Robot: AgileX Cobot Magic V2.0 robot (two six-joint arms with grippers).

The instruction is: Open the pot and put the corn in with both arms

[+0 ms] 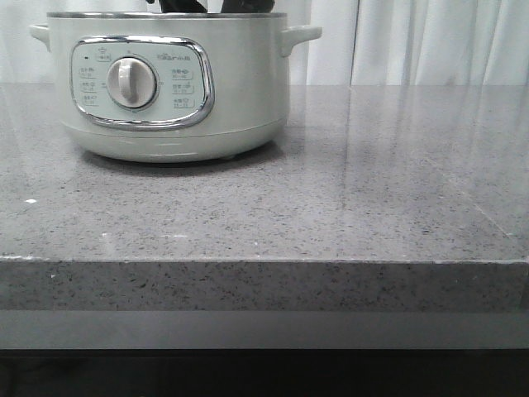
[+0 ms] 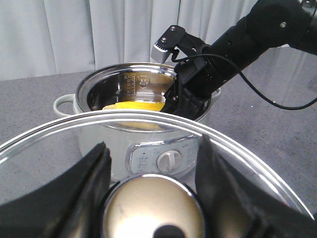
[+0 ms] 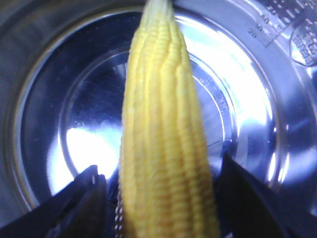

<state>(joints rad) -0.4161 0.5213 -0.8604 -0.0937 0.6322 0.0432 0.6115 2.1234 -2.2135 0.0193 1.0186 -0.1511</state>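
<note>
The pale green pot (image 1: 165, 107) stands open at the counter's back left, its steel bowl (image 3: 74, 114) holding the corn. The yellow corn (image 3: 163, 124) lies lengthways in the bowl, and in the left wrist view the corn (image 2: 133, 106) shows just under the rim. My right gripper (image 3: 159, 166) reaches down into the pot (image 2: 99, 84) and is open; its fingers straddle the cob, with a gap on one side. My left gripper (image 2: 153, 148) is shut on the knob (image 2: 153, 208) of the glass lid (image 2: 148, 115), held in front of the pot and off it.
The grey speckled counter (image 1: 331, 207) stretches right of the pot, and its front edge (image 1: 264, 260) runs across the front view. White curtains (image 1: 413, 41) hang behind. Dark parts of the right arm (image 1: 248, 6) show above the pot's rim.
</note>
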